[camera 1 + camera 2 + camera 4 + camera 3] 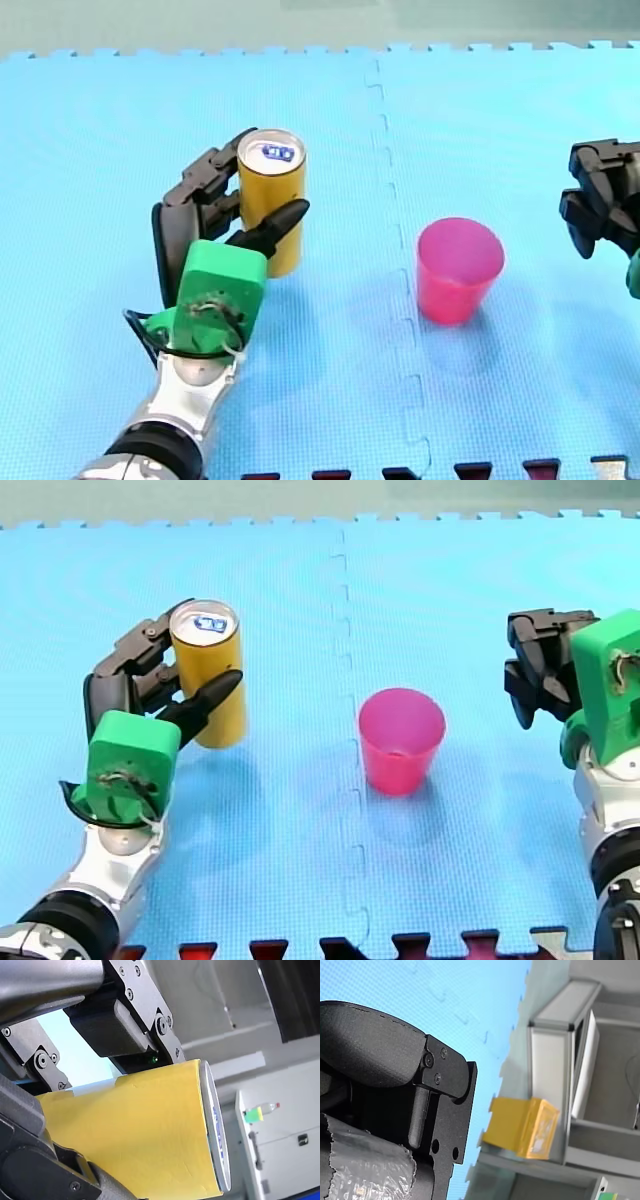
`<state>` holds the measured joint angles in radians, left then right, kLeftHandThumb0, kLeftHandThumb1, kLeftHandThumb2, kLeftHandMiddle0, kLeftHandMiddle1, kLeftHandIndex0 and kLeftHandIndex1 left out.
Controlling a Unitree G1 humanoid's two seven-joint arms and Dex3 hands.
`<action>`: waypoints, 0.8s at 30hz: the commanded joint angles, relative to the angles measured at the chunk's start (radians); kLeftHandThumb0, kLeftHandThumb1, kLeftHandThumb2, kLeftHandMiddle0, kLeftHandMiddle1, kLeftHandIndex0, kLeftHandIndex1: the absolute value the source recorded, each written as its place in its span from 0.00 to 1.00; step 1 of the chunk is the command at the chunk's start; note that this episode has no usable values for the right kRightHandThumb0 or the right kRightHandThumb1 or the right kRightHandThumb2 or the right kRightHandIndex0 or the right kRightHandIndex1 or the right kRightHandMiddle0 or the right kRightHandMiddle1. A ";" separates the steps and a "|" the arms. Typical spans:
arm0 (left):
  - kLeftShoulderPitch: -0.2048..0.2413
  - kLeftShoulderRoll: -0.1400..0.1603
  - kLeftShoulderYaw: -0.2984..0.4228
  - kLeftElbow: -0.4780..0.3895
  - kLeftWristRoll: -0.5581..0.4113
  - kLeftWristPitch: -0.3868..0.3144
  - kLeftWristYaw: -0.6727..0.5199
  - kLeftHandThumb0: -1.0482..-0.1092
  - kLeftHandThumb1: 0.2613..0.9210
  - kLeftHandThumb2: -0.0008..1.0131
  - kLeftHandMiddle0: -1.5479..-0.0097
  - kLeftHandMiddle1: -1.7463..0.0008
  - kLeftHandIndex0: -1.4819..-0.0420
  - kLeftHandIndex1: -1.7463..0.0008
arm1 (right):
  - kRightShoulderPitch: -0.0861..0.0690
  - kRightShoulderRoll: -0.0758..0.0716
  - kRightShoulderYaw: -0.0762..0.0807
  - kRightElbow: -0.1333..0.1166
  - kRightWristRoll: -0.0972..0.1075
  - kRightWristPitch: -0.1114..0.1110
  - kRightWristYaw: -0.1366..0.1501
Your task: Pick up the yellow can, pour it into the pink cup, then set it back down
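A Unitree G1 humanoid's left hand (197, 228) closes on an upright yellow metal drinks can (277, 200) held above a light blue interlocking foam mat (330, 390), apparently the opening grasp of a pour. The black fingers (272, 229) wrap the can's body: one crosses the near side at mid-height and the others curl round the far side, so it is pinched from both sides below its silver lid. Gripping at that height seems meant to keep the can steady when it is tipped and to leave the top clear for pouring. The can's base looks to be off the mat, already lifted. The second wrist view, taken from that same hand, shows the yellow wall pressed against the black links.

The pink plastic cup (458, 270) stands open-mouthed and upright to the can's right, well apart from it, just across the mat's centre seam. It is near enough, by the look of it, for the can to be carried over without a long reach. The right hand (540, 675) hovers at the mat's right edge, beyond the cup, curled on nothing and out of the pouring path.

The count on or above the mat is one can and one cup, with two robot hands in view, one of them working. A bright green block (222, 285) sits on the left wrist. In the first wrist view, a yellow box (522, 1127) lies on a grey shelf beyond the mat.
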<state>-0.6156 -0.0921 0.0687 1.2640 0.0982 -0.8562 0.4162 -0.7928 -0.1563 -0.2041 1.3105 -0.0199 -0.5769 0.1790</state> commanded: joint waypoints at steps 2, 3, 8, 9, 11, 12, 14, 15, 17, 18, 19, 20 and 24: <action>0.003 -0.025 0.074 0.004 -0.098 -0.024 -0.125 0.71 0.80 0.00 0.14 0.99 0.19 1.00 | -0.004 -0.011 -0.004 0.001 0.005 0.005 0.005; 0.004 -0.028 0.084 0.006 -0.112 -0.023 -0.147 0.71 0.80 0.00 0.14 0.99 0.19 1.00 | -0.003 -0.013 -0.004 0.002 0.005 0.006 0.006; 0.004 -0.038 0.120 0.013 -0.147 -0.016 -0.215 0.71 0.80 0.00 0.15 1.00 0.19 1.00 | -0.004 -0.019 0.000 0.002 -0.002 0.006 0.003; 0.003 -0.040 0.125 0.013 -0.149 -0.016 -0.222 0.71 0.80 0.00 0.15 1.00 0.19 1.00 | -0.003 -0.020 0.001 0.003 -0.003 0.005 0.002; 0.002 -0.043 0.133 0.013 -0.153 -0.014 -0.233 0.72 0.80 0.00 0.15 1.00 0.19 1.00 | -0.002 -0.022 0.004 0.003 -0.006 0.004 -0.001; 0.002 -0.045 0.138 0.013 -0.155 -0.014 -0.238 0.72 0.80 0.00 0.15 1.00 0.19 1.00 | -0.002 -0.023 0.005 0.003 -0.008 0.004 -0.003; 0.000 -0.049 0.147 0.013 -0.162 -0.013 -0.252 0.72 0.80 0.00 0.15 1.00 0.19 1.00 | -0.002 -0.025 0.008 0.003 -0.012 0.003 -0.008; -0.001 -0.051 0.152 0.013 -0.164 -0.012 -0.259 0.72 0.80 0.00 0.15 1.00 0.19 1.00 | -0.001 -0.026 0.010 0.003 -0.013 0.003 -0.010; -0.002 -0.052 0.160 0.014 -0.169 -0.011 -0.271 0.72 0.80 0.00 0.15 1.00 0.19 1.00 | -0.001 -0.027 0.011 0.004 -0.016 0.003 -0.014; -0.002 -0.053 0.163 0.014 -0.170 -0.011 -0.276 0.72 0.80 0.00 0.15 1.00 0.19 1.00 | -0.001 -0.027 0.012 0.004 -0.016 0.002 -0.015; -0.003 -0.053 0.167 0.014 -0.172 -0.011 -0.281 0.72 0.80 0.00 0.15 1.00 0.19 1.00 | -0.001 -0.028 0.012 0.004 -0.017 0.002 -0.016; -0.003 -0.054 0.170 0.014 -0.173 -0.011 -0.284 0.72 0.80 0.00 0.15 1.00 0.19 1.00 | -0.001 -0.029 0.013 0.004 -0.017 0.003 -0.017; -0.005 -0.053 0.176 0.016 -0.171 -0.011 -0.291 0.72 0.80 0.00 0.16 1.00 0.20 1.00 | 0.000 -0.030 0.012 0.005 -0.019 0.000 -0.020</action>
<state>-0.6111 -0.1471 0.2412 1.2795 -0.0740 -0.8611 0.1271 -0.7928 -0.1801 -0.1910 1.3154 -0.0407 -0.5747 0.1613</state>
